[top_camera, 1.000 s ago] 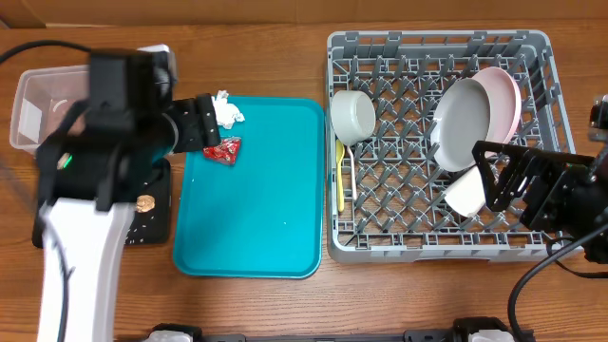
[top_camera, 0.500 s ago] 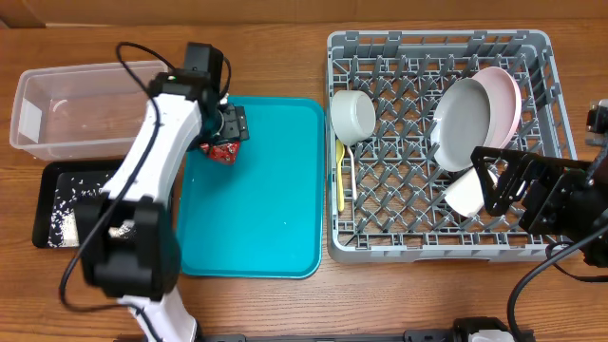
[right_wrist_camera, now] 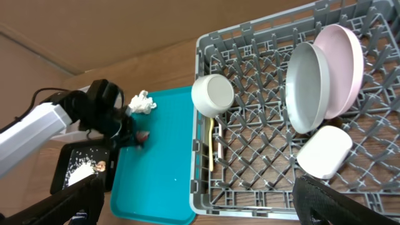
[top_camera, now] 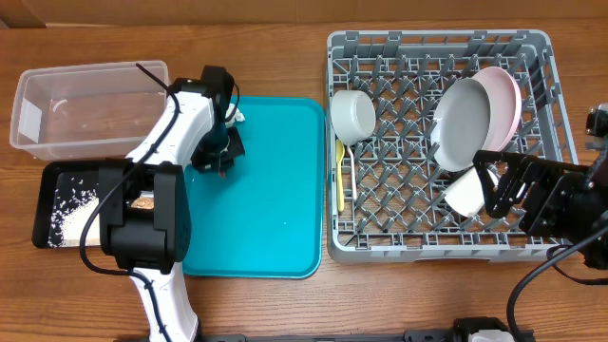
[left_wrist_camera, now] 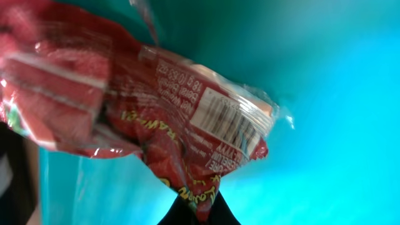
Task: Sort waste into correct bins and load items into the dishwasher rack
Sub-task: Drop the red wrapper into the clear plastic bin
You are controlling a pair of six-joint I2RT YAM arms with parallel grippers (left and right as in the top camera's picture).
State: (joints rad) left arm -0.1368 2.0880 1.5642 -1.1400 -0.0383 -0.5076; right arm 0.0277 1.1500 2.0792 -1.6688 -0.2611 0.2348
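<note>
My left gripper (top_camera: 220,152) is at the teal tray's upper left corner, shut on the red-and-silver foil wrapper (left_wrist_camera: 156,106). The wrapper fills the left wrist view, its lower tip pinched between the dark fingertips (left_wrist_camera: 219,215). The crumpled white napkin (top_camera: 234,114) lies just beyond, partly under the arm. Rice (top_camera: 65,204) and a brown scrap (top_camera: 142,201) lie in the black tray (top_camera: 43,237). The clear tub (top_camera: 28,114) stands behind it. The rack (top_camera: 437,249) holds the pink plate (top_camera: 508,95), grey plate (top_camera: 461,119), bowl (top_camera: 352,114), cup (top_camera: 465,193) and yellow utensil (top_camera: 340,176). My right gripper (top_camera: 486,182) hangs open above the cup.
The teal tray (top_camera: 266,209) lies between the bins and the rack, bare apart from the napkin and wrapper at its far left corner. My left arm's white link reaches across the black tray from the front edge. Brown tabletop surrounds everything.
The left arm came down at the tray's upper left corner, and its jaws closed on the red wrapper. The right arm stayed still.
</note>
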